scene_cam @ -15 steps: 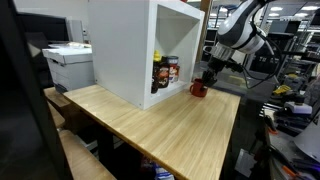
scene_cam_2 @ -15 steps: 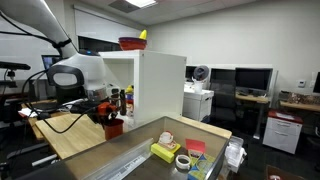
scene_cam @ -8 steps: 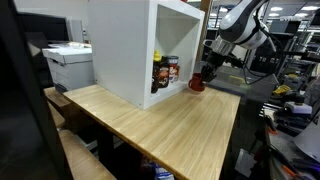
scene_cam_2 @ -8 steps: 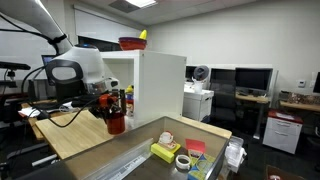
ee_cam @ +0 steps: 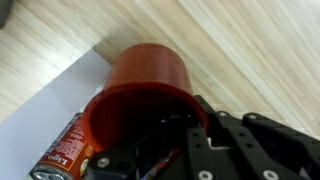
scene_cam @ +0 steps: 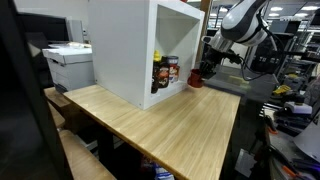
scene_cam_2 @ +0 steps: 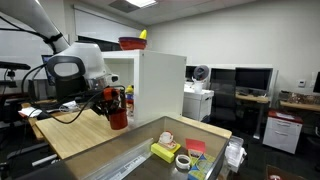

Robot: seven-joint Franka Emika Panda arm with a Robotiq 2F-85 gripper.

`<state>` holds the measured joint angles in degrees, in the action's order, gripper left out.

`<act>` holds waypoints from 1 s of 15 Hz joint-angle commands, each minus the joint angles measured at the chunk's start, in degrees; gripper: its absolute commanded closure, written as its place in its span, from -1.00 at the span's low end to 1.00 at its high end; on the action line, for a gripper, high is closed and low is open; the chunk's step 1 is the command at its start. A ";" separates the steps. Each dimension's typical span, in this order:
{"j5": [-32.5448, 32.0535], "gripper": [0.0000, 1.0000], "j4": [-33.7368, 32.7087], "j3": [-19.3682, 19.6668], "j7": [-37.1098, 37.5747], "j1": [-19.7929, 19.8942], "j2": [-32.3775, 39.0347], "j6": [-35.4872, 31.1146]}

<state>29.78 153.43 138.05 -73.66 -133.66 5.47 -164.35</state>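
Gripper was pinching the red cup by its rim, leaving the body free. Cup hung just outside the white cabinet's open front, near the cans inside, apparently clear of the table.

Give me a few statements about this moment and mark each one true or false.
1. The fingers are shut on the red cup. True.
2. The red cup stands inside the white cabinet. False: it is outside, held near the cabinet's open front.
3. The white cabinet is empty. False: cans stand inside it.
4. A red bowl sits on top of the white cabinet. True.
5. The table has a wooden top. True.
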 commanded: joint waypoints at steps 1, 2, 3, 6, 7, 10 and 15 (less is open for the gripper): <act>-5.73 0.96 -0.15 -1.20 3.92 1.00 2.37 0.25; -6.74 0.96 -0.45 -1.28 4.46 1.07 2.31 0.28; -7.77 0.96 -0.84 -1.33 5.04 1.10 2.20 0.46; -11.01 0.96 -2.27 -1.46 6.66 1.27 1.66 0.45; -11.95 0.96 -2.73 -1.41 7.17 1.30 1.46 0.34; -13.84 0.96 -4.11 -1.29 7.69 1.30 0.64 0.14; -15.09 0.96 -5.53 -1.35 7.46 1.02 -1.26 -0.01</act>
<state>17.00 148.85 137.38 -68.16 -133.28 5.21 -164.33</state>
